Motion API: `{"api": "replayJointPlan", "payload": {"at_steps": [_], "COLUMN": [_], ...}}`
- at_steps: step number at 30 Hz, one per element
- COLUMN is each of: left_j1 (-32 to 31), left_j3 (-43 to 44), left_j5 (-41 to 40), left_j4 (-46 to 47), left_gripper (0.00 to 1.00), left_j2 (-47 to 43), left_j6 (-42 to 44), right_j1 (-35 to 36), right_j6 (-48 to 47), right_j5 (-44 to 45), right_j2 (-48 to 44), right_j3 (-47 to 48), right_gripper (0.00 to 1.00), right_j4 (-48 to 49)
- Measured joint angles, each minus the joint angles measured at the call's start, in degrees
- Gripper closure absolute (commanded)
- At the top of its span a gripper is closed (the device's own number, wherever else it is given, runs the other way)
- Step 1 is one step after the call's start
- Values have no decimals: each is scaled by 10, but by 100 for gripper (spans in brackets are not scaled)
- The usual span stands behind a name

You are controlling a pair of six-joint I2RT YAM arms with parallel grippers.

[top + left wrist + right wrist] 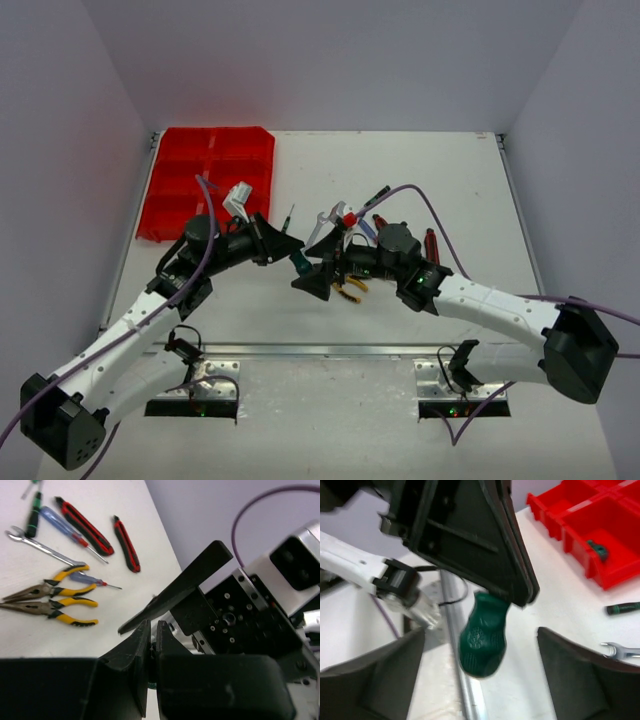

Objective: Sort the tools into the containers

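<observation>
My left gripper is shut on a green-handled screwdriver and holds it above the table's middle; its handle hangs below the left gripper's fingers. My right gripper is open, with its two fingers either side of that handle and not touching it. The other tools lie behind: two yellow-black pliers, a silver wrench, two blue-red screwdrivers and two red-black cutters. The red organiser tray stands at the far left and holds a small green item.
A green-black screwdriver and a wrench head lie on the white table between the grippers and the tray. A metal rail runs along the near edge. White walls close in the table on three sides.
</observation>
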Motion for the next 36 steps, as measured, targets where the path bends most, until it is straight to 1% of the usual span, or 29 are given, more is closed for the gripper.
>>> {"api": "replayJointPlan", "payload": {"at_steps": [4,7,9,13,15,18,20,23,27,28,30,31,32,36], "left_j1": [2,15,59,148,172,190,197,201,207,207,207,207,207,207], "left_j3": [40,88,105,117,124,133,145,169,185,187,192,194,196,199], "left_j5": [-84,-160,-197,-319,-383,-459,-491,-508,-501,-499,-496,-496,-496,-500], "left_j4": [-52,-94,-109,-140,-146,-139,-135,-122,-92,-86,-80,-80,-80,-82], "left_gripper": [100,100,100,100,100,100,100,100,99,86,40,19,0,0], "left_j2": [4,29,46,86,119,184,234,300,358,368,386,392,395,396], "left_j6": [11,22,27,28,30,34,35,37,31,29,23,17,14,-1], "right_j1": [0,0,0,0,-1,-1,-1,-1,-1,-1,-1,-1,-1,-5], "right_j6": [-5,-9,-11,-15,-16,-17,-19,-21,-21,-21,-21,-21,-20,-10], "right_j5": [35,87,127,182,200,221,234,251,261,261,261,261,264,286], "right_j2": [0,-2,-6,-33,-62,-113,-145,-180,-202,-206,-211,-212,-212,-204], "right_j3": [0,1,2,-3,-12,-38,-58,-79,-90,-93,-99,-101,-102,-102], "right_gripper": [1,1,1,1,1,1,1,1,1,1,1,1,1,1], "right_j4": [-15,-49,-85,-141,-162,-180,-190,-216,-246,-250,-258,-263,-268,-290]}}
